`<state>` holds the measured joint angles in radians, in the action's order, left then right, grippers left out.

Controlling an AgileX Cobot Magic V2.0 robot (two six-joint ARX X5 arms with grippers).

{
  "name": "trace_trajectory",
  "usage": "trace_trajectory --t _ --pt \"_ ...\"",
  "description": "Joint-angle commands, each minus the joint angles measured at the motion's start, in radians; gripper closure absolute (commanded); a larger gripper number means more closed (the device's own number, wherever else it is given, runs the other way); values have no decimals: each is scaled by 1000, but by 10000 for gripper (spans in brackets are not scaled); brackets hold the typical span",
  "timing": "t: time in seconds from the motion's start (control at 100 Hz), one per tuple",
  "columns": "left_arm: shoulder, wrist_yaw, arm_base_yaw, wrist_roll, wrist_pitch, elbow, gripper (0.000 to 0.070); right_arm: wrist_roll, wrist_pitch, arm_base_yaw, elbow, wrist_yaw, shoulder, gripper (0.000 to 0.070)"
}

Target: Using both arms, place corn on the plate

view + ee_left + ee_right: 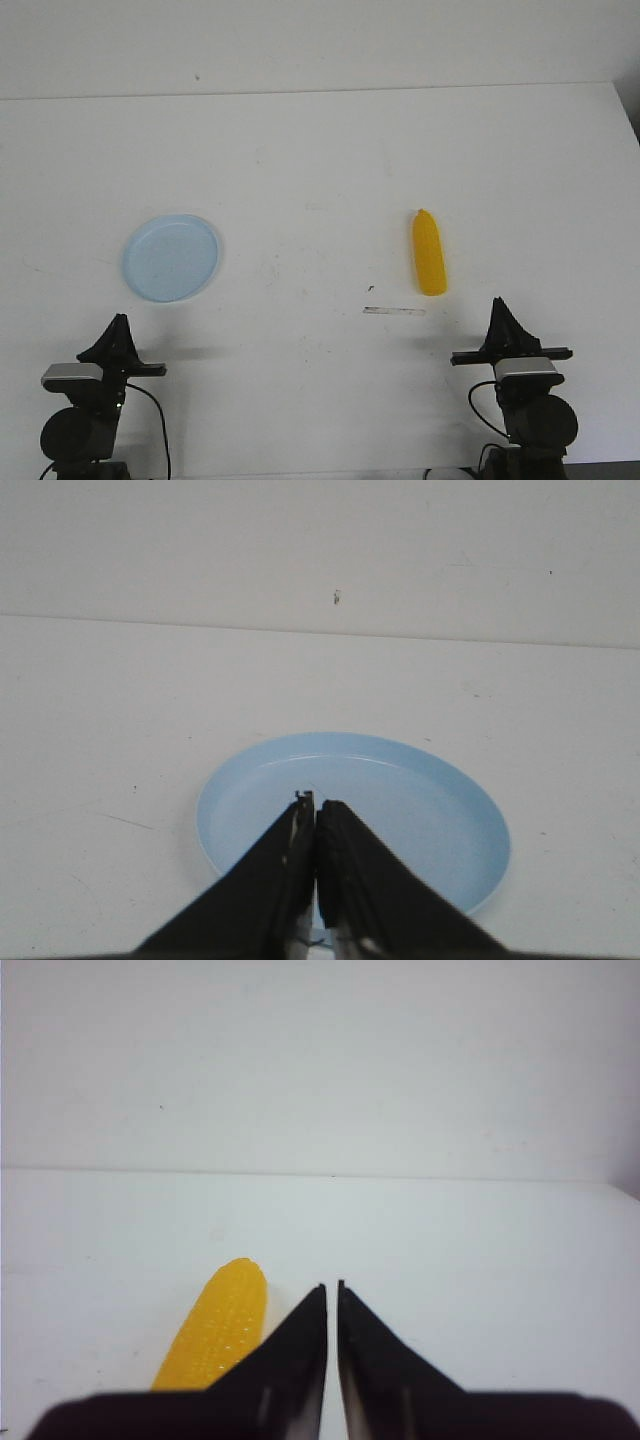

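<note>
The yellow-orange corn [429, 253] lies on the white table right of centre, its blunt tip pointing away from me; it shows again in the right wrist view [214, 1326]. The pale blue plate [172, 256] sits empty on the left, also seen under the left fingers [420, 810]. My left gripper [119, 323] hangs low near the front edge, just short of the plate, jaws pressed together on nothing [316, 802]. My right gripper [498, 305] hovers near the front edge, to the right of the corn and nearer me, jaws nearly touching and holding nothing [332, 1285].
A short strip of clear tape [394, 311] lies on the table in front of the corn. The table's far edge [320, 92] meets a pale wall. A dark object shows at the far right edge [633, 100].
</note>
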<state>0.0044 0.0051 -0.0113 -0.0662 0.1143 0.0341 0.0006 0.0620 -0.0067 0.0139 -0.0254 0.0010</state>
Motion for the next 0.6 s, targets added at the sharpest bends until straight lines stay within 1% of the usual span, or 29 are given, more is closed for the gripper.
trace_trajectory --t 0.0,0.39,0.55,0.59 --pt "-1 2 0 5 14 -21 699 10 11 1 -1 0 0 685" --pt "-1 2 0 4 19 -21 699 10 11 1 -1 0 0 685" --pt "-1 1 0 -33 54 -9 699 10 11 1 -1 0 0 685" --pt "-1 1 0 -75 70 -3 699 10 11 1 -1 -1 0 685"
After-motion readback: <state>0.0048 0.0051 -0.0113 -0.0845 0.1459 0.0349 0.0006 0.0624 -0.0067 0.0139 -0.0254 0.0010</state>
